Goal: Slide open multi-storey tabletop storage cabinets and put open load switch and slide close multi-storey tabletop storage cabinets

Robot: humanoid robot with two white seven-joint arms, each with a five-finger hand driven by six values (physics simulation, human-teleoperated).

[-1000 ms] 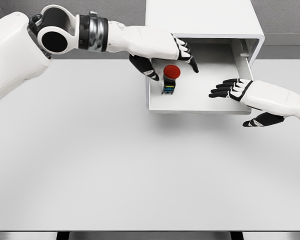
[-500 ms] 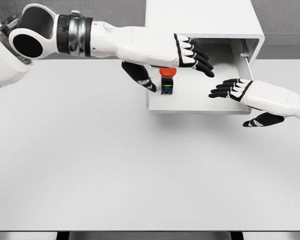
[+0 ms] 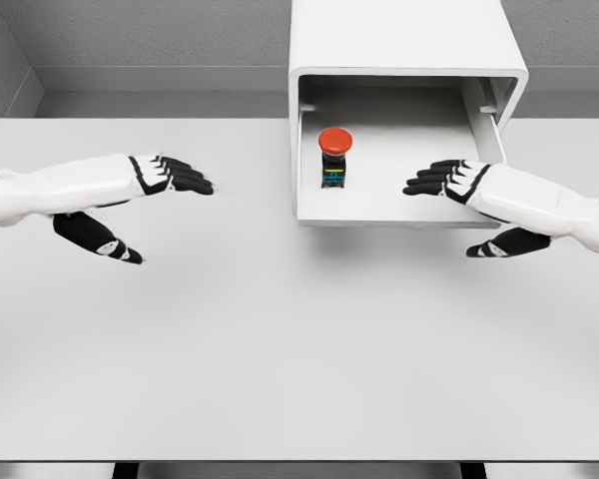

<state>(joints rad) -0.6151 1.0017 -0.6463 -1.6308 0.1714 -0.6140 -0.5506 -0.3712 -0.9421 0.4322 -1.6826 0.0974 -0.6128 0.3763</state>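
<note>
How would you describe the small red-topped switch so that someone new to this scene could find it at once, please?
Start at the white storage cabinet at the table's far edge; its pulled-out white drawer juts toward the robot. Standing upright in the drawer's left half is the red-capped push-button switch with a dark body. It is the drawer's only content and the only red thing in view.

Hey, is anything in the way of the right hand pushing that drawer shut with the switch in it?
Nothing visible. The right hand hovers open over the drawer; the switch stands upright inside, and the left hand is off to the side.
</note>
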